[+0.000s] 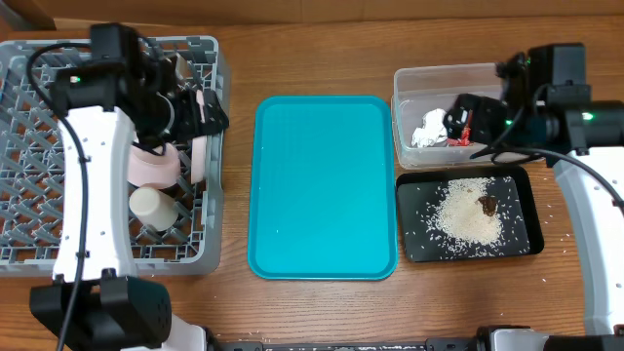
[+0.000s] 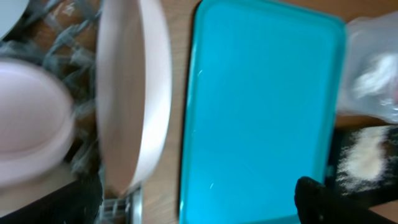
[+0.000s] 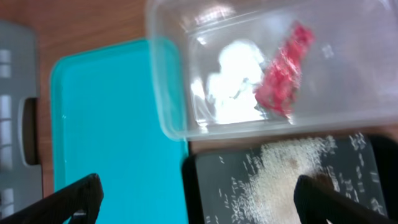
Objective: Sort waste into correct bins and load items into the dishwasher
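- Locate the left gripper (image 1: 203, 115) over the grey rack (image 1: 19, 146). Read its fingers as spread wide, with nothing clamped.
- Locate the right gripper (image 1: 464, 122) above the clear tub (image 1: 402, 107). Same reading: wide apart, holding nothing.
- Find the plate (image 2: 134, 93) standing on edge in the rack, just beside a pink bowl (image 2: 31, 124), with a white cup (image 1: 151, 205) nearer the front wall.
- Judge plate, bowl and cup as stiff, smooth and breakable. Take hold at the rim, across the thin wall, not on the broad face. Expect slip under a light pinch.
- Find the napkin (image 3: 236, 68) and red wrapper (image 3: 283, 71) inside the tub, and the rice (image 1: 468, 216) and brown scrap (image 1: 487, 205) on the black tray (image 1: 531, 210).
- Judge napkin and wrapper as light and soft, the wrapper likely slick. Pinch at a crumpled fold.
- Leave rice to tipping, not pinching.
- Chopsticks: not made out in any view.
- Note the teal tray (image 1: 327, 185) between rack and bins.
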`<act>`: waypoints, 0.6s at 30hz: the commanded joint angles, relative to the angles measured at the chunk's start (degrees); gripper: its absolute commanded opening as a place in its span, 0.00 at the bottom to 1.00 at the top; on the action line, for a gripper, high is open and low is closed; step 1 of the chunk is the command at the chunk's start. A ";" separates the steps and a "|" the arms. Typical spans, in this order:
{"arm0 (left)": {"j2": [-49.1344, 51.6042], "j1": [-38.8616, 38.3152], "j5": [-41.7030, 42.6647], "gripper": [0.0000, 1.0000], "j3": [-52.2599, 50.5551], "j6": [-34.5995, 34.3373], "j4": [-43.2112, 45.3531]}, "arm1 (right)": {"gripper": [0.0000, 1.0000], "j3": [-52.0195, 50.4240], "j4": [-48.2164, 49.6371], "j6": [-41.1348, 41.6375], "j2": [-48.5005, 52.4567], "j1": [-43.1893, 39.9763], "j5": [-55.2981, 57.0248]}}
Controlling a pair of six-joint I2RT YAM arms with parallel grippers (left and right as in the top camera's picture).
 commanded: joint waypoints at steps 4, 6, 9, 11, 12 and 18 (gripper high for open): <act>-0.11 -2.38 -10.80 1.00 0.33 -5.53 -7.15 | 1.00 0.76 -1.90 -2.78 1.62 1.84 2.97; -0.26 -2.54 -10.80 1.00 0.33 -5.49 -9.16 | 1.00 0.52 -4.74 -2.71 1.79 1.77 4.07; -1.60 -2.67 -10.80 1.00 -0.59 -4.83 -11.19 | 1.00 -0.28 -6.93 -2.29 0.90 1.79 4.59; -3.87 -3.17 -10.75 1.00 -2.67 -4.35 -10.71 | 1.00 -1.07 -7.28 -1.90 -0.55 1.79 4.96; -5.97 -3.69 -10.78 1.00 -4.59 -3.91 -9.68 | 1.00 -1.75 -7.15 -1.33 -1.64 1.79 5.49; -24.26 -7.02 -10.80 1.00 -20.90 -3.78 3.23 | 1.00 -11.96 0.20 -1.07 -15.63 1.79 6.01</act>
